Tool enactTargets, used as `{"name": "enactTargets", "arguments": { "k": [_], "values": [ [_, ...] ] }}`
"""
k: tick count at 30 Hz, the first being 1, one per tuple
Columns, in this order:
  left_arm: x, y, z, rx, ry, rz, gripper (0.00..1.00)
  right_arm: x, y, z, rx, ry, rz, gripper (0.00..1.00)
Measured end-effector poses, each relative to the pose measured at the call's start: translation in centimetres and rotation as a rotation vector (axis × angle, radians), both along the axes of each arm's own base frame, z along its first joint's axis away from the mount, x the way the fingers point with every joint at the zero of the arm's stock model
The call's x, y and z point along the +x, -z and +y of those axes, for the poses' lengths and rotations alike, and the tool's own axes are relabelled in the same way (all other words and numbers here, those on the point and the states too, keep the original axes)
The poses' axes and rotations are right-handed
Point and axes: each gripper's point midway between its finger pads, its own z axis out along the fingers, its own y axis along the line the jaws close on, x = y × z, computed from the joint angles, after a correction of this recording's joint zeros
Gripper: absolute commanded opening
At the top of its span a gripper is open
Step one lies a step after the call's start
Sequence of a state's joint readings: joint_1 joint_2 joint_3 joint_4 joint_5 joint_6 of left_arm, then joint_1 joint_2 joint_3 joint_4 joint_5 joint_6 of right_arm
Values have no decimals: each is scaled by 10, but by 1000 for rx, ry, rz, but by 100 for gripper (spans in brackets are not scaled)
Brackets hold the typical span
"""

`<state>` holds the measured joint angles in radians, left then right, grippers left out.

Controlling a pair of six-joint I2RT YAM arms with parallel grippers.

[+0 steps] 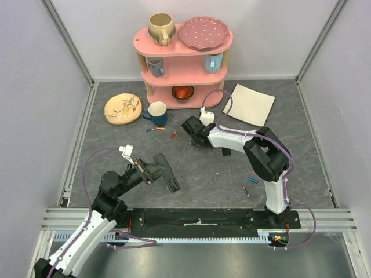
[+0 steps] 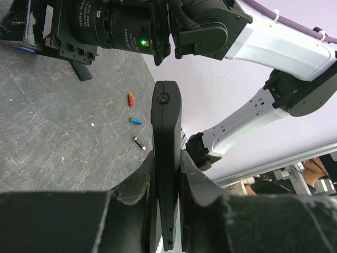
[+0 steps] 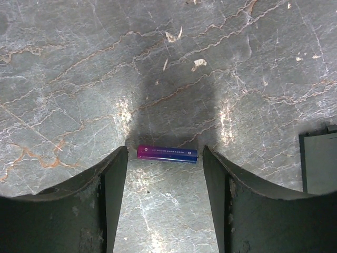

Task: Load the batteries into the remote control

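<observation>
The long flat black plastic remote control (image 2: 166, 116) looks stiff and light, pinched in the left claw (image 2: 167, 168). The tiny purple-blue battery (image 3: 167, 154) lies on the grey table (image 3: 63, 79) under the wide-open, empty right claw (image 3: 164, 163); it may roll, so pinch its middle.

Top centre, I see a pink shelf (image 1: 191, 51): beige mug (image 1: 160, 28) and pink plate (image 1: 203, 33) on top, grey mug (image 1: 155, 65) and blue cup (image 1: 213, 62) mid-tier, red bowl (image 1: 184, 92) lowest. Lower left of it sit a yellow plate (image 1: 123, 108) and navy mug (image 1: 157, 112), lower right a white plate (image 1: 249, 104).
</observation>
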<state>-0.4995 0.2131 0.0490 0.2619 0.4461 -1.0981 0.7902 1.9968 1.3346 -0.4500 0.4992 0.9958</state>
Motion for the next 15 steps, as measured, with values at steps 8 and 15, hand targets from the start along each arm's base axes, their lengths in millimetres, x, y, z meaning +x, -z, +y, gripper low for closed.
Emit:
{"name": "enactTargets", "arguments": {
  "k": [8,15],
  "values": [
    [0,0,0,0,0,0,2,1,1,-1,-6,1,-1,63],
    [0,-1,0,-2,0,-3,2,3,1,0,-13,3,-8,61]
  ]
}}
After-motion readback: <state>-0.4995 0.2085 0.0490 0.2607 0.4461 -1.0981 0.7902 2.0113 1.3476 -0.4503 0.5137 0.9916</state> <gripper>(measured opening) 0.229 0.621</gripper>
